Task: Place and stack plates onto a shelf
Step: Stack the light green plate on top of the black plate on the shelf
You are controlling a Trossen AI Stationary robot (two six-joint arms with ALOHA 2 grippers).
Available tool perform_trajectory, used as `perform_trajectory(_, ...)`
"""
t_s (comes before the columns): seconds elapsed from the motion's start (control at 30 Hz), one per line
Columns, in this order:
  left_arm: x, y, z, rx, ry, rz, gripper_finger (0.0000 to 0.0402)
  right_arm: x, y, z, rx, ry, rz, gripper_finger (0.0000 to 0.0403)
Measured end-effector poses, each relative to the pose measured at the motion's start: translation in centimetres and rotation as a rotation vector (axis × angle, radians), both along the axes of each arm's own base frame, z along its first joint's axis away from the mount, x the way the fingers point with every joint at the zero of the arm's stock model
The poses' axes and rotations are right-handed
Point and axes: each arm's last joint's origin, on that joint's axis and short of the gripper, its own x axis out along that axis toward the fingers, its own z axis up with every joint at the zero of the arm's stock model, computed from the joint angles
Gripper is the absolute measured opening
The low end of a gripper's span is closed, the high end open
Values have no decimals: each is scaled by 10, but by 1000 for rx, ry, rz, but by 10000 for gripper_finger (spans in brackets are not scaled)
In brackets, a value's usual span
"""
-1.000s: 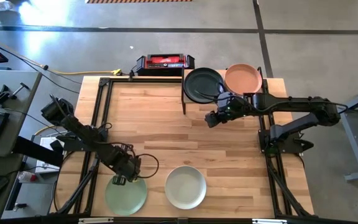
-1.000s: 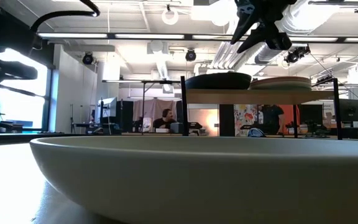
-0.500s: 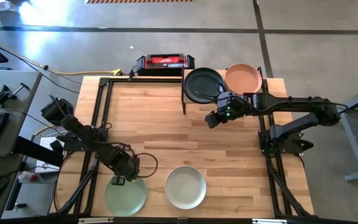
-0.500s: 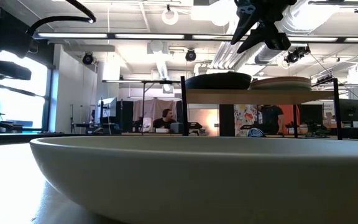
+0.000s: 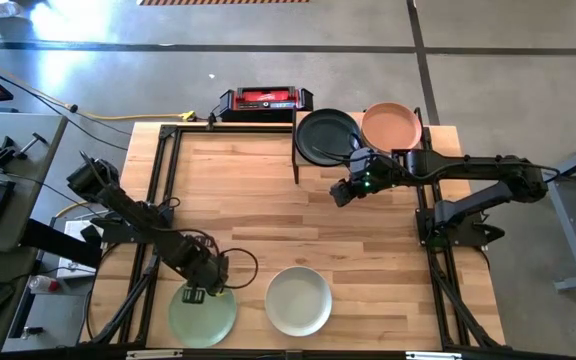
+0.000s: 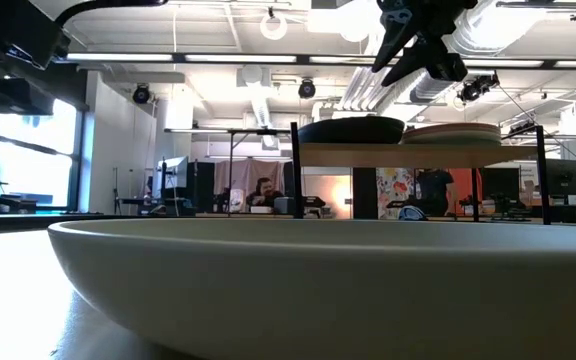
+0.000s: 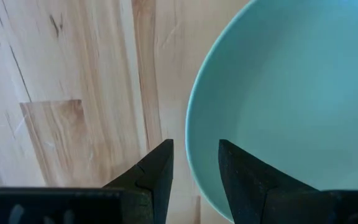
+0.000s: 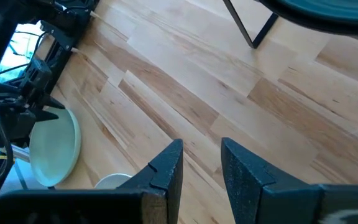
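A light green plate [image 5: 204, 314] lies flat at the table's near left, and an off-white plate [image 5: 299, 301] lies to its right, filling the low view's foreground [image 6: 318, 290]. My left gripper [image 7: 196, 163] points down over the green plate's far rim, open, one finger inside the rim and one outside. Whether either finger touches it I cannot tell. A black plate [image 5: 326, 135] and a salmon plate [image 5: 391, 125] rest side by side on the shelf [image 6: 418, 155] at the far right. My right gripper [image 5: 340, 192] hangs open just in front of the shelf, holding nothing.
A red-and-black box [image 5: 265, 100] sits beyond the table's far edge. Black frame rails [image 5: 163, 200] run along the table's left and right sides. Bare wood [image 5: 268, 210] lies between the shelf and the two near plates. A person sits far back in the room [image 6: 265, 190].
My left arm has shifted a little over the light green plate, its upper part rising in the low view. The plate lies where it was.
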Motion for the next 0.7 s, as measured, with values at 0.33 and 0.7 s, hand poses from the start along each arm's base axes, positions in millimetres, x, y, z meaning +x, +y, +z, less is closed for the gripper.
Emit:
perform_trajectory(0.33, 11, -5, -23, 41, 27, -13, 115, 0, 0, 0, -6, 2, 6, 92)
perform_trajectory(0.7, 15, -10, -33, 19, 54, -6, 115, -1, 0, -1, -4, 16, 6, 92)
